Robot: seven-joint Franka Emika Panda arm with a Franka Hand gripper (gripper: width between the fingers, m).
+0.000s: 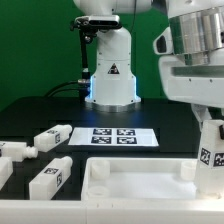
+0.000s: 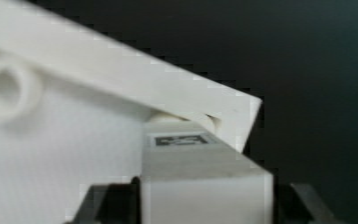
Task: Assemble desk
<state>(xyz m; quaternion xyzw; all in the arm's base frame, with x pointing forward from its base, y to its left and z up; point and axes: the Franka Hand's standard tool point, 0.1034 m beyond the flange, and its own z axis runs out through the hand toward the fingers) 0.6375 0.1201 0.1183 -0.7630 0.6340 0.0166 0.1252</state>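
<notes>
My gripper hangs at the exterior view's right, shut on a white square-section desk leg that carries a black-and-white tag. The leg stands upright at the right end of the rimmed white tabletop, which lies at the front. In the wrist view the leg sits between my gripper's dark fingers, right by the tabletop's corner. A round hole shows in the tabletop. I cannot tell whether the leg's lower end touches the tabletop.
The marker board lies flat behind the tabletop. Loose tagged legs lie at the exterior view's left: one beside the marker board, one nearer the front, more at the edge. The arm's base stands at the back.
</notes>
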